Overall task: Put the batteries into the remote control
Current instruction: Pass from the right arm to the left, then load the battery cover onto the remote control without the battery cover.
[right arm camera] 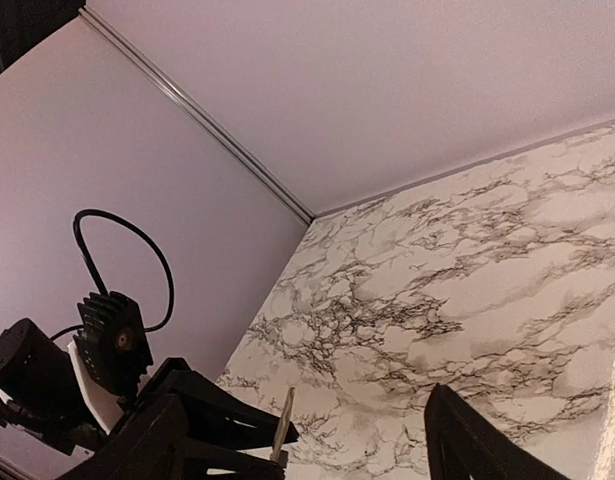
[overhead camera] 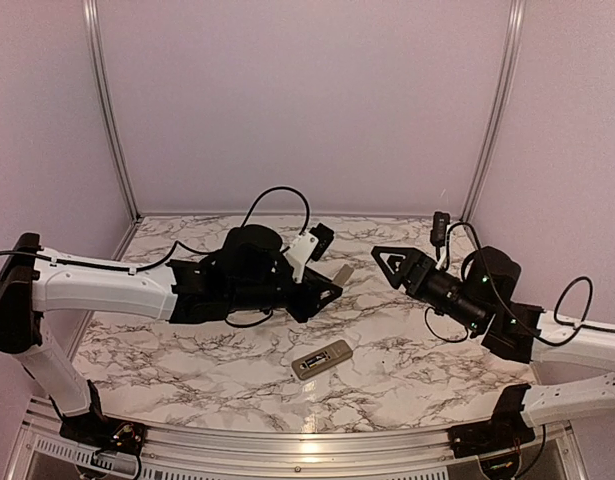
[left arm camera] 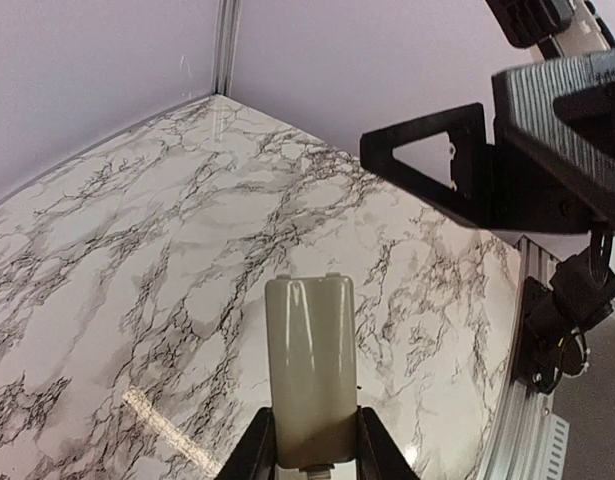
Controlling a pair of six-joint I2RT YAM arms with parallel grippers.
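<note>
The left gripper (left arm camera: 309, 445) pinches the beige cover piece (left arm camera: 309, 360) above the counter (overhead camera: 187, 350), probably to clear it from the remote control (overhead camera: 322, 358) lying between both arms, while the right gripper (overhead camera: 395, 262) stands wide open, empty.

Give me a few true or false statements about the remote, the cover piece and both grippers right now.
1. The left gripper holds the cover piece. True.
2. The right gripper is shut on the remote control. False: it is open and empty.
3. The remote control lies on the table, gripped by nothing. True.
4. The cover piece is fitted on the remote control. False: the left gripper holds it apart.
</note>
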